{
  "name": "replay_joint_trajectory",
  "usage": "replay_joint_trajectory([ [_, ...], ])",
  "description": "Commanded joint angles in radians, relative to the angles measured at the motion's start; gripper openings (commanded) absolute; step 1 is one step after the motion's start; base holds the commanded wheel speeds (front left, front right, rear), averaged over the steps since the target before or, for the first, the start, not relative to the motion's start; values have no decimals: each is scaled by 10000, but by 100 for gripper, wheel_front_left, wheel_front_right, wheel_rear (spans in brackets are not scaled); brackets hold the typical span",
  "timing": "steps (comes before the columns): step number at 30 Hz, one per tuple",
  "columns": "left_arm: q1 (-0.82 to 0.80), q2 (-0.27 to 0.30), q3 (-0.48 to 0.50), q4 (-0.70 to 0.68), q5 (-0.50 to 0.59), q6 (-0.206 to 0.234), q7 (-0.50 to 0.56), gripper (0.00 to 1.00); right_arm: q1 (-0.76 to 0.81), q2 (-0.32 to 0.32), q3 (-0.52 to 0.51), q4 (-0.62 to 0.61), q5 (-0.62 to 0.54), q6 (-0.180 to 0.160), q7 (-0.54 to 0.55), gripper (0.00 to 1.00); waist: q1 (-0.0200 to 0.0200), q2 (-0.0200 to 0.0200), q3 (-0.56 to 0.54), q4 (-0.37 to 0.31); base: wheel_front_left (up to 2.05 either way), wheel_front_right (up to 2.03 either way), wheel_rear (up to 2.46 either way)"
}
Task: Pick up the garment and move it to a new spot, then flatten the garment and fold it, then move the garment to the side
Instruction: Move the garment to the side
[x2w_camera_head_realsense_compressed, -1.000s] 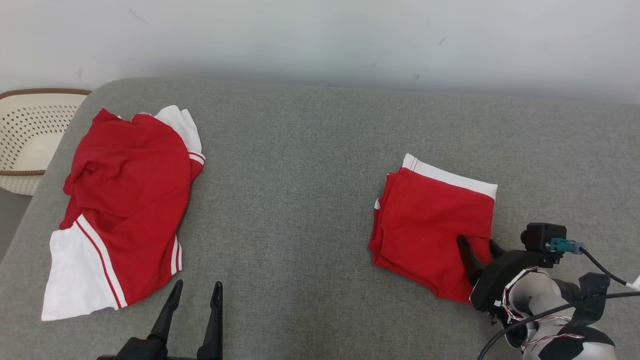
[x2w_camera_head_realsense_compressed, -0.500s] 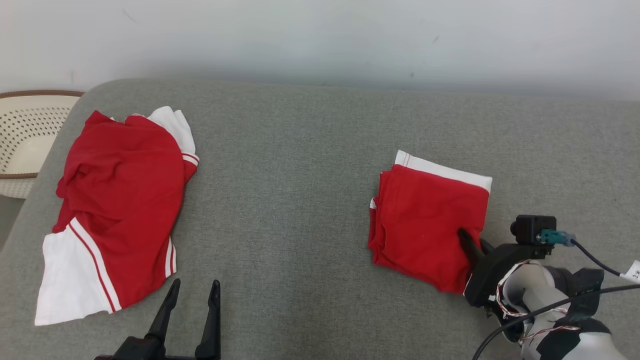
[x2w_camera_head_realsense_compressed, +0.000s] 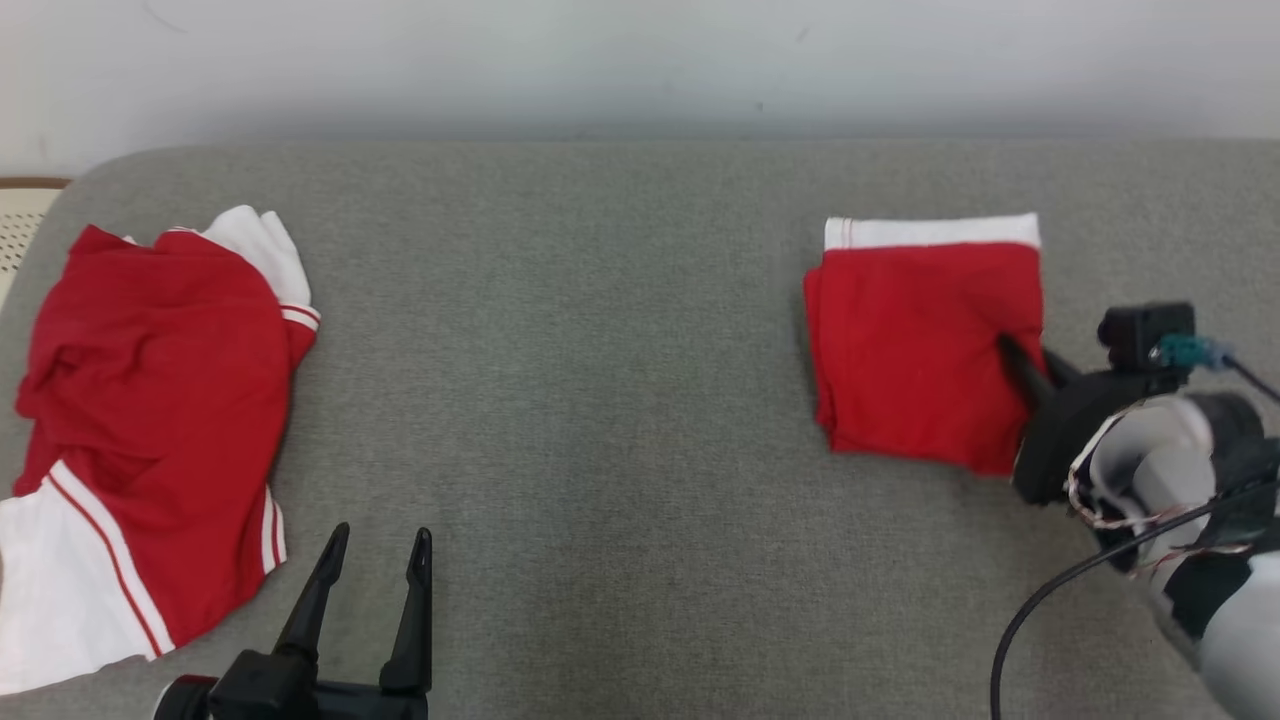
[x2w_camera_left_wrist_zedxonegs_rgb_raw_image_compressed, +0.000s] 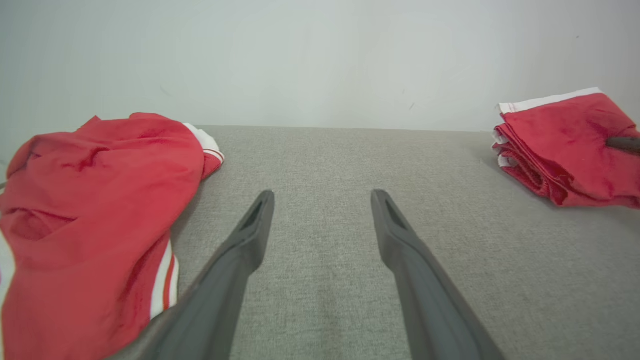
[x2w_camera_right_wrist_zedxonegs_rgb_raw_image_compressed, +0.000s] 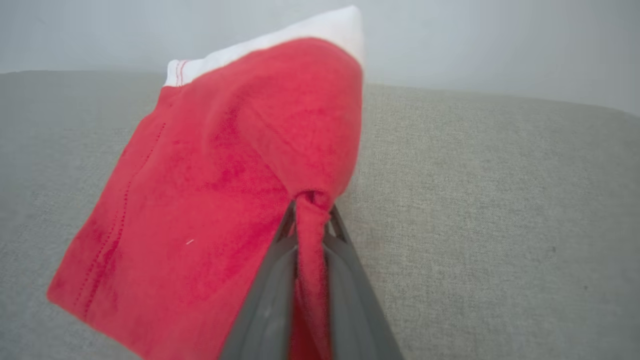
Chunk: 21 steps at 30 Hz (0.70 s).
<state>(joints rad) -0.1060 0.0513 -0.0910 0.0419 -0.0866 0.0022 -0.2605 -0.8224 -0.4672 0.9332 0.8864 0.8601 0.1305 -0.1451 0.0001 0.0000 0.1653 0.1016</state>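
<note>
Garment folded, edge pinched in right claw

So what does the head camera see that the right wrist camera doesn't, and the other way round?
Head view: the crumpled garment in red and white on the left, the open left gripper near it, and a basket at the edge.
Right wrist view: a close look at the folded garment, its edge bunched between the shut fingers.
Both: the folded garment, the right gripper holding it, the grey cushion and the pale wall.
</note>
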Motion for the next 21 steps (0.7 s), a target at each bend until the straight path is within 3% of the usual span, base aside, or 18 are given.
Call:
replay_joint_trajectory([
  [1,-102,50,62,-58,44,-13,-30,100,-252,-161,116,-22,-73,4,2,0,-1,0,340,-323,0,0,0],
  [10,-658,297,240,-498,370,-161,-30,100,-1995,-1465,1273,112,28,2,170,0,-1,0,1365,-814,0,0,0],
  [21,-674,654,416,-1398,621,-116,-31,100,-3276,-2887,2215,415,435,1,405,0,-1,0,2135,-946,0,0,0],
])
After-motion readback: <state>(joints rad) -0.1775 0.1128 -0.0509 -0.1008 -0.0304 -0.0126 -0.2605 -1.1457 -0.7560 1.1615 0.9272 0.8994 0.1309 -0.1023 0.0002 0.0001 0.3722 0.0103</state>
